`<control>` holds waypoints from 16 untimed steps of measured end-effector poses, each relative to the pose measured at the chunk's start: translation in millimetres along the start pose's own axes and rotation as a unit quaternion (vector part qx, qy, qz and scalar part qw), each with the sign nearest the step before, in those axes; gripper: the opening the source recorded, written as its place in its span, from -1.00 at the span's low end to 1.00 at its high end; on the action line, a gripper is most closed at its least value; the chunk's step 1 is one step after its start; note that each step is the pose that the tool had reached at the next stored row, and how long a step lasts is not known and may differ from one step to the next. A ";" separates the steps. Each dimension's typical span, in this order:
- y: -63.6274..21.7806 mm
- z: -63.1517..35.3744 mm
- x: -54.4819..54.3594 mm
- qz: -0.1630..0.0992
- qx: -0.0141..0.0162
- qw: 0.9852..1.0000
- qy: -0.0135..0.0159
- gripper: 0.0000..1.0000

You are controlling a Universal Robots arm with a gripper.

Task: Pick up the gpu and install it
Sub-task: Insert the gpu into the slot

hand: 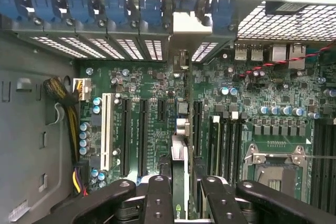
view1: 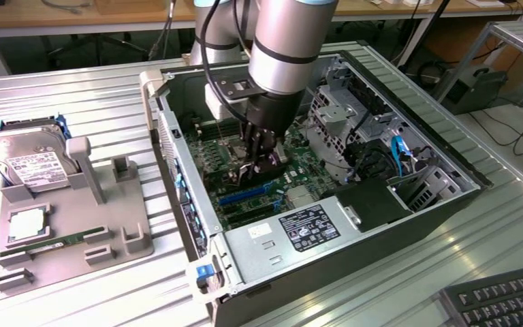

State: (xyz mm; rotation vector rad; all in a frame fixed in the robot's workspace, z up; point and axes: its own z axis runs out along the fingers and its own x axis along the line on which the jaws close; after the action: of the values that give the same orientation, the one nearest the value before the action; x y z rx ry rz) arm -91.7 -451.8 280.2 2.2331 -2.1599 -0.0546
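My gripper (view1: 258,165) reaches down into the open computer case (view1: 443,160) and is shut on the gpu (view1: 243,176). The gpu is a thin dark card held upright on its edge just above the green motherboard (view1: 293,178). In the wrist view the gpu (hand: 179,169) is edge-on between my black fingers (hand: 157,200). It runs towards its silvery end bracket (hand: 186,24) at the case's rear slot openings. The card stands over the expansion slots, between a long black slot (hand: 143,135) and another black slot (hand: 197,124). I cannot tell whether its lower edge is touching a slot.
A grey fixture (view1: 120,231) at the exterior view's left holds the silver hard drive (view1: 30,163), a square chip (view1: 25,225) and a green memory stick (view1: 57,241). The power supply (view1: 305,229), drive cage (view1: 353,116), blue rear clips (hand: 113,6) and CPU socket (hand: 275,165) surround the card. A keyboard (view1: 506,300) lies near the front right.
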 end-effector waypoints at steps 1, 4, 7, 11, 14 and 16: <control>0.0 1.0 0.1 0.000 -0.001 1.000 0.000 -0.47; 0.1 2.6 0.2 0.001 -0.005 1.000 0.000 -0.47; 0.3 3.1 0.4 0.001 -0.005 1.000 0.000 -0.47; 0.6 3.8 0.5 0.001 -0.005 1.000 0.000 -0.47; 1.0 5.4 0.8 0.001 -0.005 1.000 0.000 -0.47; 1.7 7.3 0.9 0.001 -0.005 1.000 0.000 -0.47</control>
State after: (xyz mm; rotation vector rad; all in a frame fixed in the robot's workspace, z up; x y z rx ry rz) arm -93.7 -452.8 273.0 2.2255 -2.1570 -0.0663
